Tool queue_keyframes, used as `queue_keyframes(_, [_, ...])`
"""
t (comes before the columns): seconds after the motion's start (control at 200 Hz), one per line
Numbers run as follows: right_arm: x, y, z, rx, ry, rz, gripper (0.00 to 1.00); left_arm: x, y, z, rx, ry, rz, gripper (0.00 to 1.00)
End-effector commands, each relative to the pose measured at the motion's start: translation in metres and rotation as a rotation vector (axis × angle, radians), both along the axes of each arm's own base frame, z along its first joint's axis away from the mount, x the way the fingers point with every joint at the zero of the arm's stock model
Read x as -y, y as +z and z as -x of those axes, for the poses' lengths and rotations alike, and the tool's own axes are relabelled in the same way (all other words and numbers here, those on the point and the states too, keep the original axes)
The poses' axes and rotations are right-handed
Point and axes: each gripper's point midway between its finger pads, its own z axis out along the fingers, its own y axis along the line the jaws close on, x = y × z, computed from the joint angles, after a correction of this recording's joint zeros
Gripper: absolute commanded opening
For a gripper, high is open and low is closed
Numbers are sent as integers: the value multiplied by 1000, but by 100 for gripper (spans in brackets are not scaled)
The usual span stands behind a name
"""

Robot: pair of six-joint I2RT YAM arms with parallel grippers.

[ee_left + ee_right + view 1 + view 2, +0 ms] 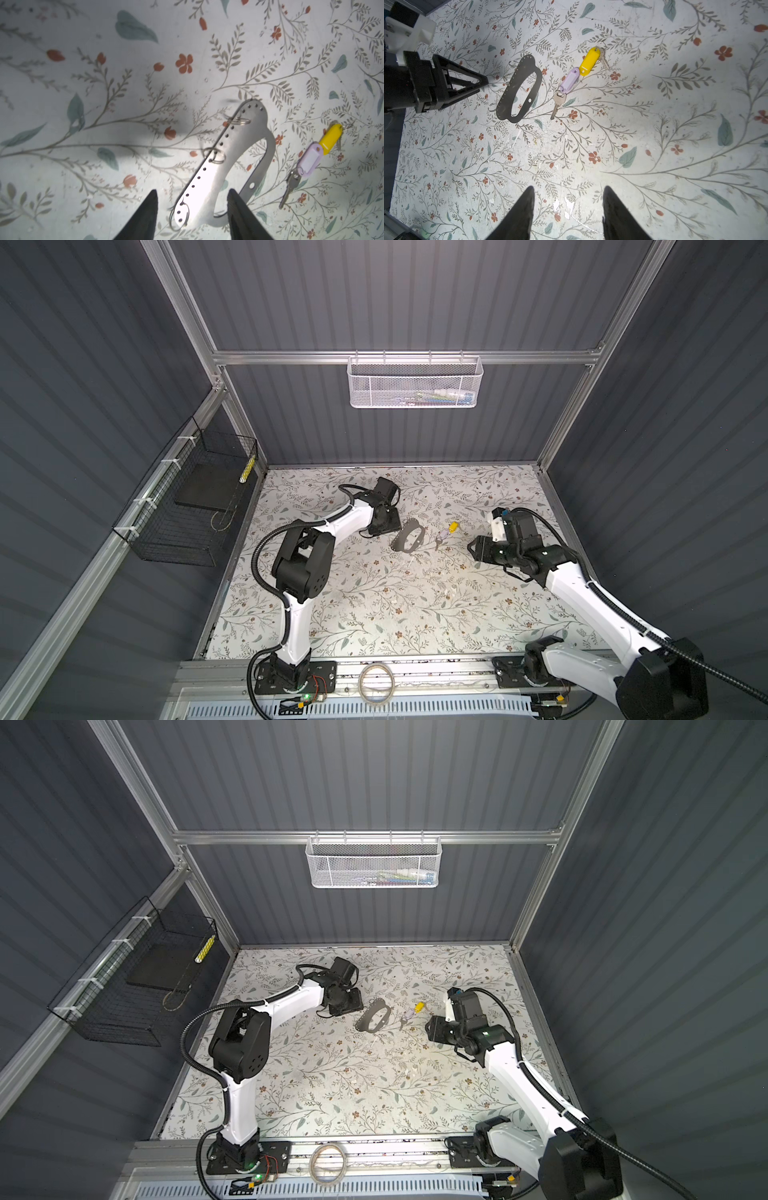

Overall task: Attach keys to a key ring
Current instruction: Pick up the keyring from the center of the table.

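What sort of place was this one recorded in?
Probably a lab robot cell: aluminium frame with grey panel walls around the table, left arm and right arm mounted on a front rail, mesh basket hanging behind.

Dark grey ribbed walls enclose three sides, braced by an aluminium frame; a white mesh basket hangs on the back rail; a black wire basket on the left wall holds a dark slab; the counter bears a floral print, brightest mid-surface; a translucent tape roll lies on the front rail.
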Motion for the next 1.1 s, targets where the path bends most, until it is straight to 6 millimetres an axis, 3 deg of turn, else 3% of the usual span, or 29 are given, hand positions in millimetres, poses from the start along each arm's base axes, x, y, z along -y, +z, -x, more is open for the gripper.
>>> queue_keyframes(0.0, [0,8,-2,17,7,12,53,12,-6,-10,26,-113,-26,54])
queue_keyframes(0.31, [3,7,0,14,3,31,53,32,-15,-34,71,-278,-24,52])
queue_keyframes(1.096, [2,11,-2,13,11,41,53,49,-26,-42,125,-418,5,37])
